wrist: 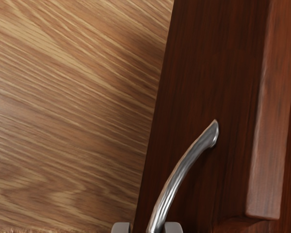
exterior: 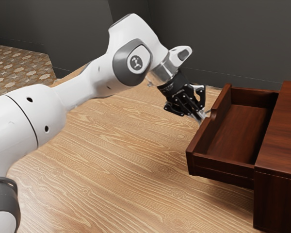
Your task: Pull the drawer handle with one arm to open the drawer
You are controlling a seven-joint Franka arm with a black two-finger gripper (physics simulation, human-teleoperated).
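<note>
We are gripping the curved silver metal handle [exterior: 207, 113] with our black two-finger end effector [exterior: 201, 113], its fingers closed on the bar from two sides. The handle is sitting on the front panel [exterior: 218, 109] of the dark reddish-brown wooden drawer [exterior: 235, 133]. The drawer is standing pulled well out of the matching dark wooden cabinet [exterior: 281, 145] at the exterior view's right, with its hollow inside showing. Our white arm [exterior: 87, 85] is reaching in from the exterior view's left across the light wood-grain bench [exterior: 111, 160]. In the wrist view the handle [wrist: 182, 172] is arching away from the front panel [wrist: 208, 73]. Two grey fingertips [wrist: 121, 227] are flanking its near end, and the bench [wrist: 63, 97] is lying beside the panel.
</note>
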